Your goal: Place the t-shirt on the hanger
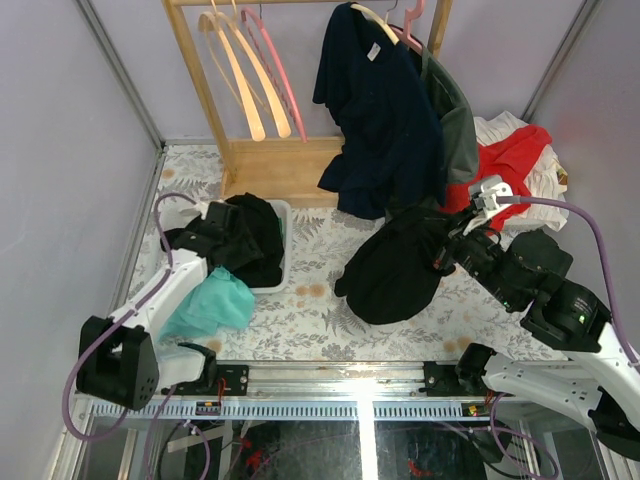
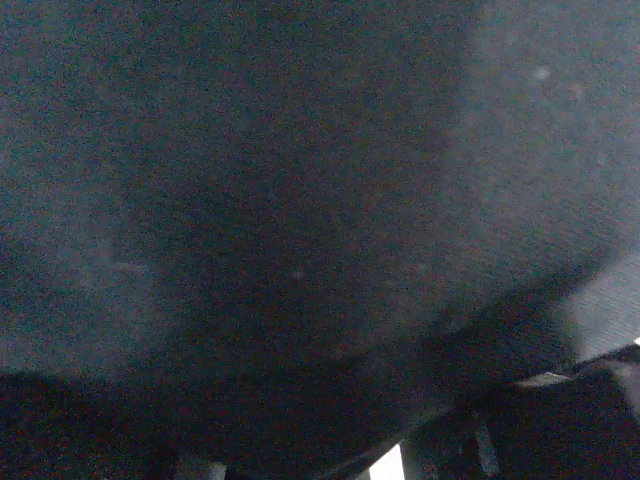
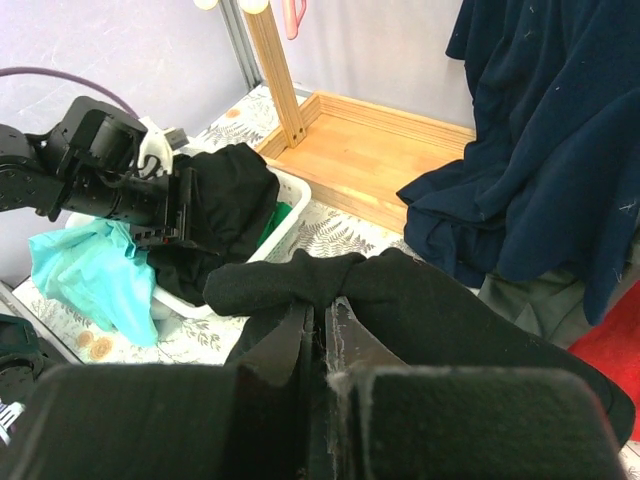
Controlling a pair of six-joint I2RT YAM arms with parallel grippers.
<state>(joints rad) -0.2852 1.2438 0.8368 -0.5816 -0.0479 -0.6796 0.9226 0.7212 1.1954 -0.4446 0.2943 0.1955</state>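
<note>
**Right gripper (image 3: 325, 305) clamped on the t-shirt (image 1: 390, 272)**

The right gripper's two fingers are pressed together, with a fold of black fabric pinched between them (the wrist view shows the cloth bunched into a ridge just ahead of the fingertips). From this pinch the t-shirt drapes down and to the left onto the table (image 1: 320, 312). It forms a rounded black mass near the table's centre, and its front print is not visible. The t-shirt's far edge lies just below the hem of a navy t-shirt (image 1: 380, 110), which hangs from the wooden rack (image 1: 285, 168) at the back. A red garment (image 1: 515, 155) lies behind the right arm, near the right wall.

The hanger (image 1: 283, 85), pink, hangs at the left of the rack's rail beside two cream hangers (image 1: 235, 70), well apart from the t-shirt. Its lower bar cannot be made out.

The left gripper (image 3: 178, 208) is at the white basket (image 1: 286, 235) on the left side of the table, its tip against a black garment (image 1: 255, 235) heaped in the basket. Whether its fingers are spread or closed on that cloth cannot be told, because its wrist view is filled with dark fabric. A teal cloth (image 1: 215, 305) lies on the table in front of the basket, beside the left arm.
</note>
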